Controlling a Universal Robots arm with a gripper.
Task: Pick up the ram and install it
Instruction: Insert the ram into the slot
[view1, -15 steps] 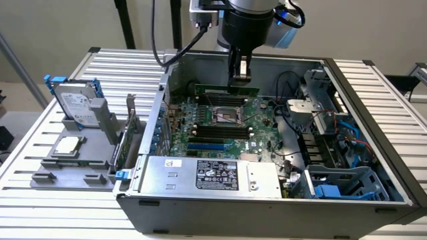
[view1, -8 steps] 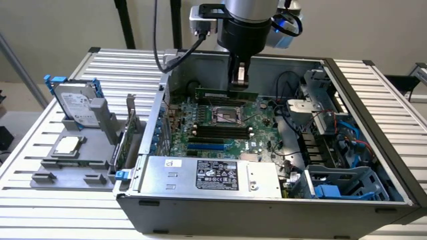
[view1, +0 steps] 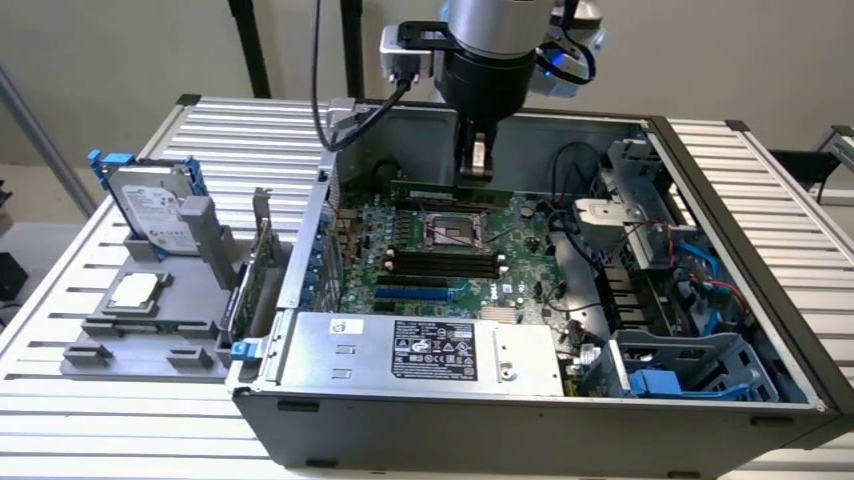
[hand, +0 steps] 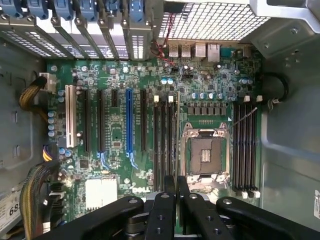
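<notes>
PC case (view1: 534, 420): ram (view1: 430, 189) in gripper (view1: 470, 172), long axis parallel w/ mobo slots (view1: 441, 263)

Open grey metal computer case (view1: 534, 410) lay on a slatted aluminium table (view1: 80, 410). Inside it sat a green motherboard (view1: 527, 240) with an empty square silver processor socket (view1: 454, 232), a long blue expansion slot (hand: 129, 120) and a white slot (hand: 71, 116). A silver power supply with a black label (view1: 427, 350) lay along the case's near wall, a blue plastic drive cage (view1: 681, 370) towards the exterior view's right. Beside the case, a grey moulded fixture (view1: 147, 325) carried an upright silver hard drive in a blue bracket (view1: 150, 212) and a flat square silver processor chip (view1: 136, 291).
</notes>
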